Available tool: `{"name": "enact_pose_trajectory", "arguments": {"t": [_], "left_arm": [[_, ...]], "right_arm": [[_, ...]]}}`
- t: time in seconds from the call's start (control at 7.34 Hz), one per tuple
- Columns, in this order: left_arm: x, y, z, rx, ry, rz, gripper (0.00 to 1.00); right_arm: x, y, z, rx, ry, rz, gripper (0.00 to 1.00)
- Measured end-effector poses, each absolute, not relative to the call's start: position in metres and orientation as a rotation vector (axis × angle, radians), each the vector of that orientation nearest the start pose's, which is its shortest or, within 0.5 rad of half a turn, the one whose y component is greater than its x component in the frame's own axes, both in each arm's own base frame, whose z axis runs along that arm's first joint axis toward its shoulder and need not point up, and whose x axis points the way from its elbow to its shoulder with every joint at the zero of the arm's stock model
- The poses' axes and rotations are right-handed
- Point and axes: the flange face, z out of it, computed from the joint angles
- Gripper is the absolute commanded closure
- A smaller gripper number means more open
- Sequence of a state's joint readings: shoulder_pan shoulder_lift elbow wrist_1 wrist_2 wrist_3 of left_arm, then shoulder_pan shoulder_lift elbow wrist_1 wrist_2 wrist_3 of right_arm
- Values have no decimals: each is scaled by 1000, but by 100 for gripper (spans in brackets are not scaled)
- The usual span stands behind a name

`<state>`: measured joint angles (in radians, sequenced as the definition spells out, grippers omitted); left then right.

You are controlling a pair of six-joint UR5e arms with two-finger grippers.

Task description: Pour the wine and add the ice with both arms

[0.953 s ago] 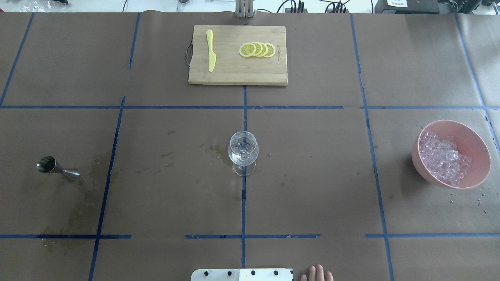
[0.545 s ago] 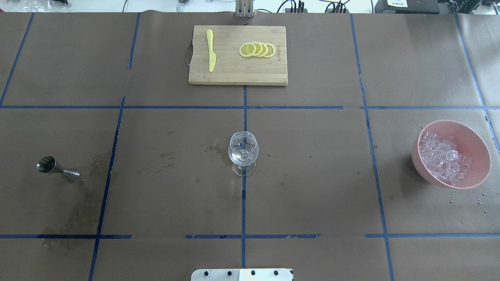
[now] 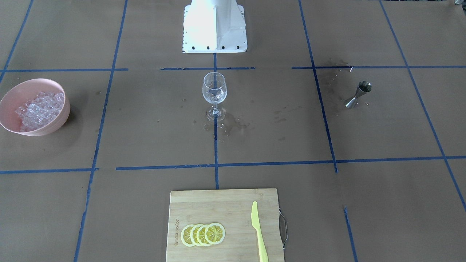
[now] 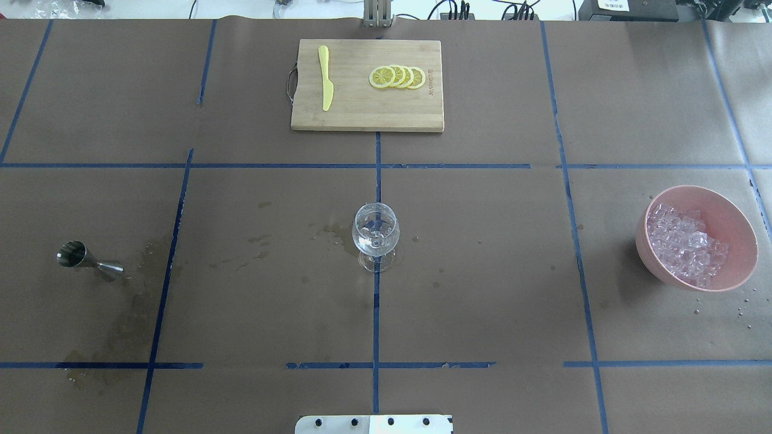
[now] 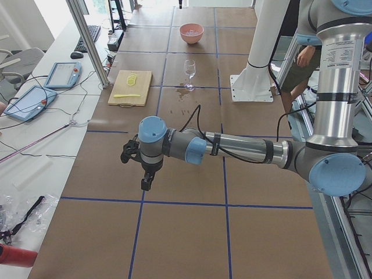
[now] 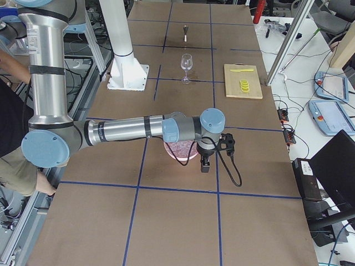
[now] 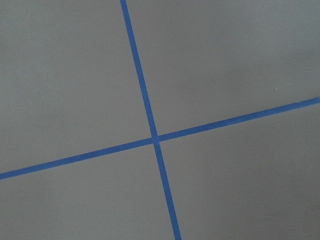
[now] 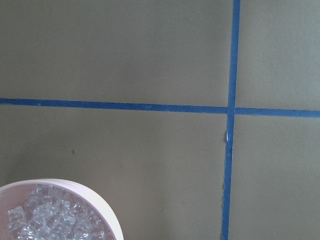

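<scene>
You find the wine, a small measure of clear liquid, in the bottom of the clear stemmed wine glass. This glass stands upright in the middle of the brown paper-covered table, on a blue tape line. The ice, a heap of small clear cubes, lies in the round pink bowl on the robot's right side, well apart from the glass. The small steel jigger stands on the robot's left side, with wet stains beside it. Across the table from the robot lies the bamboo cutting board, with yellow lemon slices and a yellow plastic knife on it. The left gripper hangs over bare table. The right gripper hangs just beside the bowl. Both show only in the side views, empty, and you cannot tell how wide the fingers stand.
</scene>
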<state>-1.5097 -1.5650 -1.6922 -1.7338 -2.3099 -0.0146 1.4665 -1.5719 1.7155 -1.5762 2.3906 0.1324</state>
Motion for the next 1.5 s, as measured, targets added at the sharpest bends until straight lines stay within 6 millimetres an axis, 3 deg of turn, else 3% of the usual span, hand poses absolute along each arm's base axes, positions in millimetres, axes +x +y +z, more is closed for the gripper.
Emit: {"name": "enact_pose_trajectory", "arguments": {"t": [0.41, 0.54, 0.95, 1.23, 1.5], "left_arm": [[-32, -505, 572, 377, 751, 198, 0], [-20, -506, 564, 434, 758, 240, 0], [60, -500, 532, 545, 833, 286, 0], [94, -477, 528, 633, 808, 279, 0], [99, -424, 543, 721, 878, 222, 0]], "right_arm": [[7, -502, 587, 65, -828, -46, 0], [6, -503, 587, 71, -832, -51, 0], [2, -504, 588, 115, -863, -82, 0], [-11, -505, 586, 134, -878, -119, 0], [-22, -506, 586, 135, -882, -143, 0]]}}
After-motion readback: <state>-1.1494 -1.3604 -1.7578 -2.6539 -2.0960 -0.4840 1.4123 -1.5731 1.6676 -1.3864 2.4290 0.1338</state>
